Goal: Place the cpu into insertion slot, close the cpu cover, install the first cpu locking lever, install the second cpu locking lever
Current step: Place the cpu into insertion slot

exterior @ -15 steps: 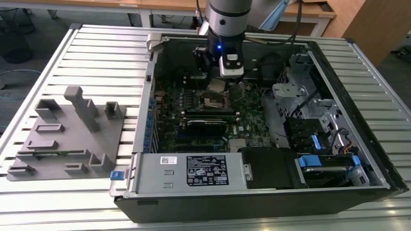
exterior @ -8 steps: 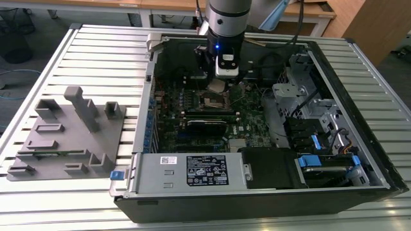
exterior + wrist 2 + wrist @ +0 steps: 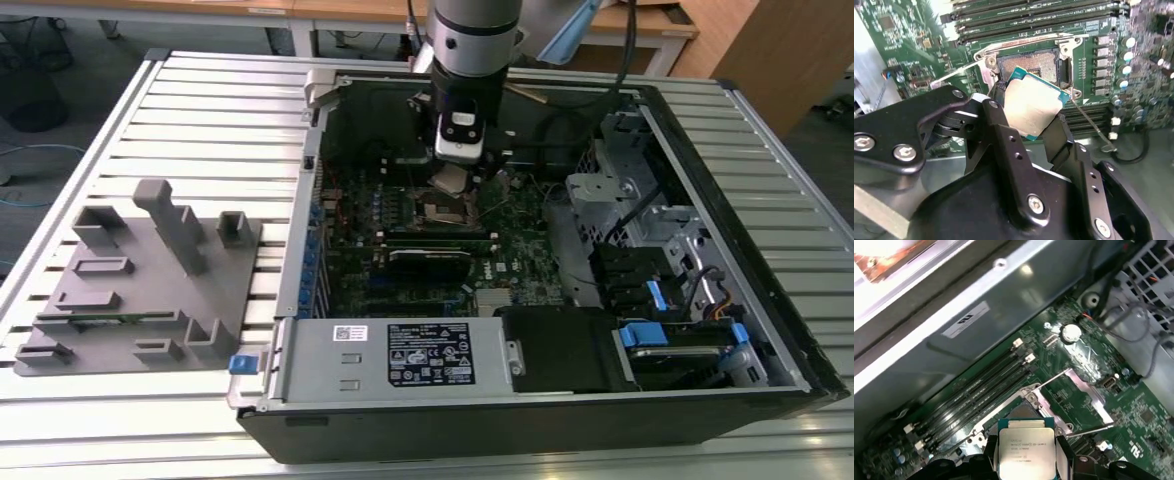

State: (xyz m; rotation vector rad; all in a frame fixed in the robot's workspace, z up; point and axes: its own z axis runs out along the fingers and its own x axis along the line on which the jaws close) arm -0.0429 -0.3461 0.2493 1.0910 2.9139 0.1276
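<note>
A ribbed silvery aluminium table [image 3: 200, 100] fills the floor of the scene, with wooden desks behind it. A grey plastic fixture block [image 3: 134, 290] sits near the table's edge on the exterior view's left. An open black computer case [image 3: 534, 420] lies across the middle and towards the exterior view's right edge.

Inside the case, the black two-fingered gripper [image 3: 1029, 120] reaches down over the green motherboard [image 3: 904, 45]. It is clenched on the flat square cpu with its dull silver top [image 3: 1033, 107], one finger on each opposite edge. The cpu hangs above the square dark insertion slot with a silvery rim [image 3: 1036, 65], whose contacts lie bare. The slot sits beside the long black memory slots [image 3: 974, 395].

In the first wrist view, the thin silvery cpu cover [image 3: 1081, 390] stands swung open beside the slot. A thin wire lever [image 3: 1089, 429] juts out near it.
</note>
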